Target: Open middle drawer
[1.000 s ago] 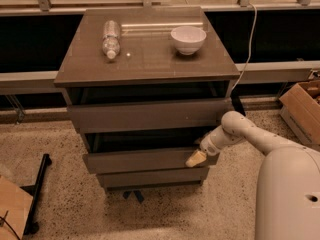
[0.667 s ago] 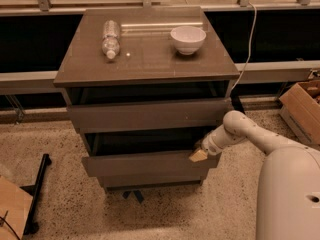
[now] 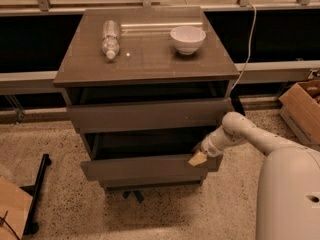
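End effector (image 3: 198,158) has drawn middle drawer (image 3: 145,167) further out (right corner).

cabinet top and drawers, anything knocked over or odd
Only the clear plastic bottle: it lies on its side on the grey-brown wooden cabinet's top, left of the upright white bowl. The middle drawer is pulled out, with the gripper at its right corner.

The middle drawer (image 3: 145,167), a wide flat grey-brown box with a plain front and dark inside, is pulled out past the front edge of the tabletop (image 3: 150,59), with the claw (image 3: 197,158) at its right end.
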`<state>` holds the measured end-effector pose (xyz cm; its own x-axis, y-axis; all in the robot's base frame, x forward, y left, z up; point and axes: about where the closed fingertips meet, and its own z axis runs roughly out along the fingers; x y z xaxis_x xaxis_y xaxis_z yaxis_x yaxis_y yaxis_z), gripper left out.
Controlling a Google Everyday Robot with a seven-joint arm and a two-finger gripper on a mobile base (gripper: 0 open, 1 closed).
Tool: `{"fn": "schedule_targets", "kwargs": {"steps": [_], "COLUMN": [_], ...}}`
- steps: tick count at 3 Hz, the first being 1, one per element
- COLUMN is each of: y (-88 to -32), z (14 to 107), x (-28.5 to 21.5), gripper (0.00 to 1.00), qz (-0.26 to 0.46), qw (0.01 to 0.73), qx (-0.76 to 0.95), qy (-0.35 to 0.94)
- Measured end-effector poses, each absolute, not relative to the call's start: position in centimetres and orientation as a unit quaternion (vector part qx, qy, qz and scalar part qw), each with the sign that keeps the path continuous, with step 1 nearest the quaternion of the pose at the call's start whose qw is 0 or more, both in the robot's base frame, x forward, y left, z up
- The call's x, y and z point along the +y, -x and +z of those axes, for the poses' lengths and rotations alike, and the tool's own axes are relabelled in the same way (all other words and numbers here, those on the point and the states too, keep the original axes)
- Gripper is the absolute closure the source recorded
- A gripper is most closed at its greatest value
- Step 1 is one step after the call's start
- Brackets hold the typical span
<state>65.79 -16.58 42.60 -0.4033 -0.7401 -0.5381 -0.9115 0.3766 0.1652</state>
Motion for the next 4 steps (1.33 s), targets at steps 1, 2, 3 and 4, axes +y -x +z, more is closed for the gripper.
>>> {"fn": "schedule_targets", "kwargs": {"steps": [1,2,3,4], "y": [-61.59,-61.81,-61.71,-61.61], "z": [42.37,42.38,42.20,42.01], "x": [-17.31,-17.32,-17.13,-16.94], "gripper": [0.80,0.56,0.33,0.11], "qz": [0.255,0.255,0.257,0.258], "qw": [0.181,0.181,0.179,0.178], "qx": [0.805,0.805,0.804,0.804], "qy": [0.505,0.505,0.505,0.506]}}
